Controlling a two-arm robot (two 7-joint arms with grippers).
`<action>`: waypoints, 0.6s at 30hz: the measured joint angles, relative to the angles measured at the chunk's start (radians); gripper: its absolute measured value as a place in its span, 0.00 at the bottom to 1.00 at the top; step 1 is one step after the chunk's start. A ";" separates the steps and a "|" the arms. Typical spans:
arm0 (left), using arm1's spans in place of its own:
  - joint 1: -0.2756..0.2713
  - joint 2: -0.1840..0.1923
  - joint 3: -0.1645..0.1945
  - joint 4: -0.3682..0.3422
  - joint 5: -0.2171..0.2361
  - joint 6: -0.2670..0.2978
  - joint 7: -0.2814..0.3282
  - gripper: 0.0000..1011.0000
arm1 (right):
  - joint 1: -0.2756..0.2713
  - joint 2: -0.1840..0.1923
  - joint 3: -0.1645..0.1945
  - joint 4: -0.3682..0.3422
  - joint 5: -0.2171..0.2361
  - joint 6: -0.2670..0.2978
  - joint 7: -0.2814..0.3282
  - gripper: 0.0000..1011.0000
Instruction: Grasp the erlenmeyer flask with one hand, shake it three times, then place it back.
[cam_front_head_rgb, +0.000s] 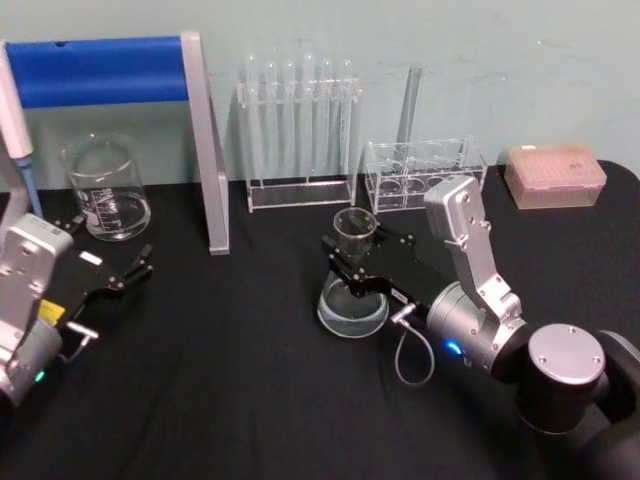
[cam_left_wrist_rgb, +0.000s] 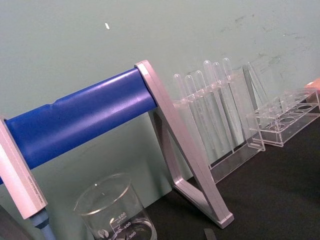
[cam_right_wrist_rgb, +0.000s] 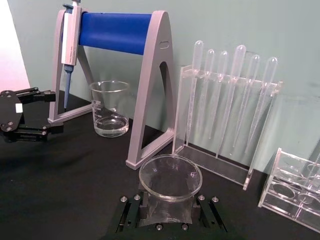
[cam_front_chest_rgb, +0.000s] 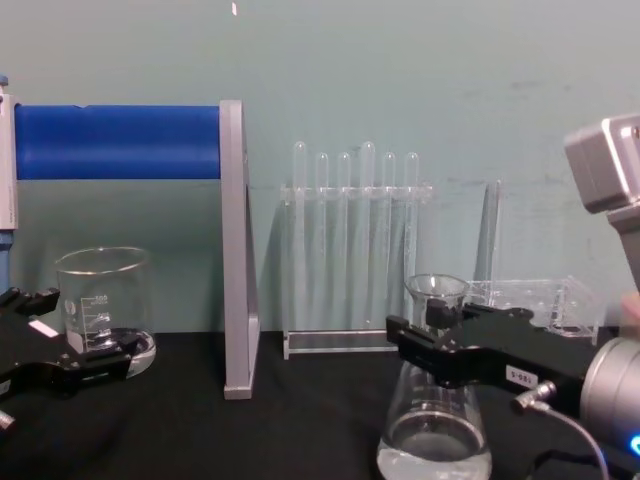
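The erlenmeyer flask is upright near the middle of the black table, with clear liquid in its wide base. My right gripper, black on a silver-grey arm, reaches in from the right and is shut on the flask's neck just under the flared rim. One jaw lies on each side of the glass. I cannot tell whether the base touches the table. In the chest view the right gripper crosses the neck. My left gripper rests open at the table's left, near the beaker.
A glass beaker stands at the back left beside the blue and grey pipette stand, which holds a pipette. Behind the flask are a test tube rack, a clear rack and a pink tip box.
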 joint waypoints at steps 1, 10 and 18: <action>0.000 0.000 0.000 0.000 0.000 0.000 0.000 0.99 | -0.001 0.000 0.000 0.001 0.002 0.000 0.000 0.45; 0.000 0.000 0.000 0.000 0.000 0.000 0.000 0.99 | -0.004 -0.001 -0.003 0.003 0.007 0.000 0.001 0.45; 0.000 0.000 0.000 0.000 0.000 0.000 0.000 0.99 | -0.007 0.000 -0.007 0.003 0.008 0.004 0.000 0.45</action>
